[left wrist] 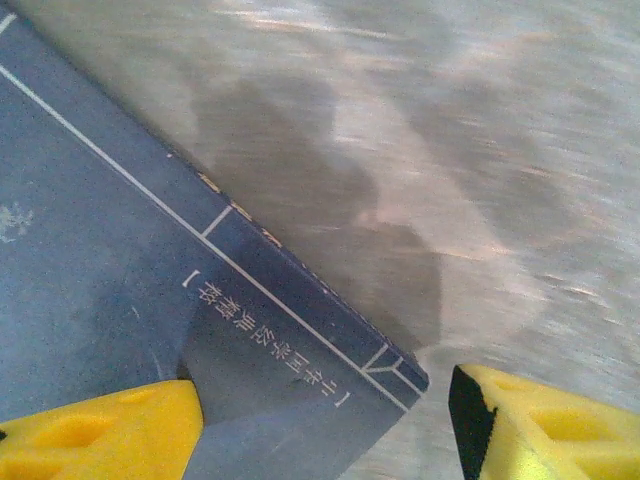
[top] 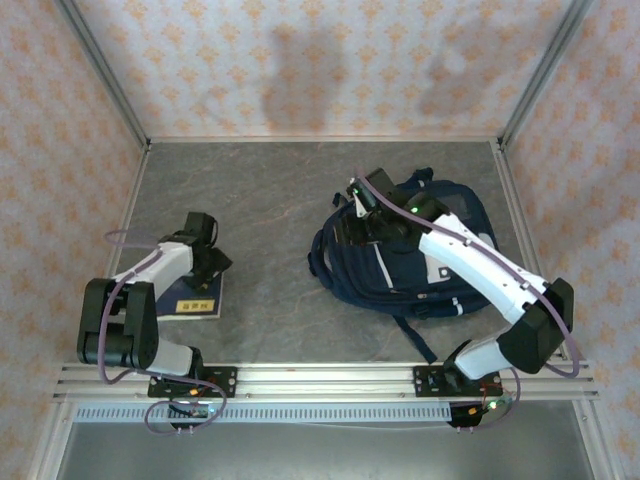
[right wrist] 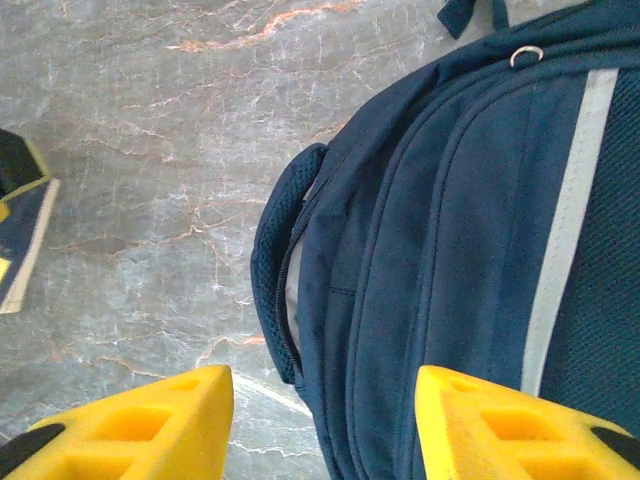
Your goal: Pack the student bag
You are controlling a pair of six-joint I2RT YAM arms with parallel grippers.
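Observation:
The student bag (top: 400, 260), a dark navy backpack with grey stripes, lies flat at the right of the table. My right gripper (top: 362, 205) hovers open over its left edge; between the yellow fingers (right wrist: 140, 425) I see the bag (right wrist: 450, 250), its open zip slit and side handle. A dark blue book (top: 197, 298) with white lines and printed characters lies at the left. My left gripper (top: 208, 262) is open low over the book (left wrist: 150, 290), one finger over the cover, the other over bare table beyond its corner.
The grey marble tabletop (top: 270, 210) lies between book and bag. Metal frame posts and patterned walls close in the back and sides. A bag strap (top: 415, 335) trails toward the near rail beside the right arm's base.

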